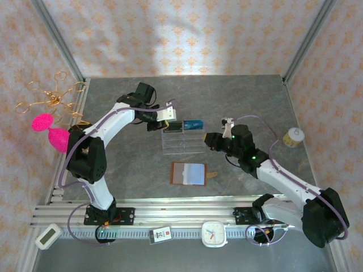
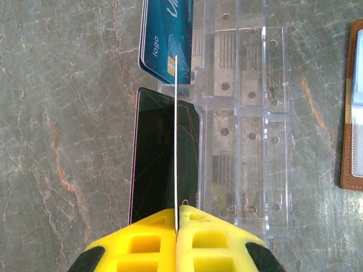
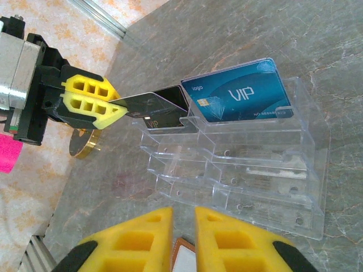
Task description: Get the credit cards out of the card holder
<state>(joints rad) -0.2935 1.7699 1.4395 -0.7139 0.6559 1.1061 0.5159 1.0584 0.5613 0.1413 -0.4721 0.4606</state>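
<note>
clear tray [image 1: 181, 146] (blue card [image 1: 194, 124] slotted), wallet [image 1: 188, 173] nearby

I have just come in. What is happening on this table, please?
The left gripper is shut on a thin dark card and holds it over the far row of a clear plastic compartment tray. A black plastic card and a bright blue card marked VIP stand in that row. The brown leather folding wallet lies open on the grey stone-patterned table, nearer the arms. The right gripper hovers by the tray's right side, with its fingers slightly apart and nothing in them.
</note>
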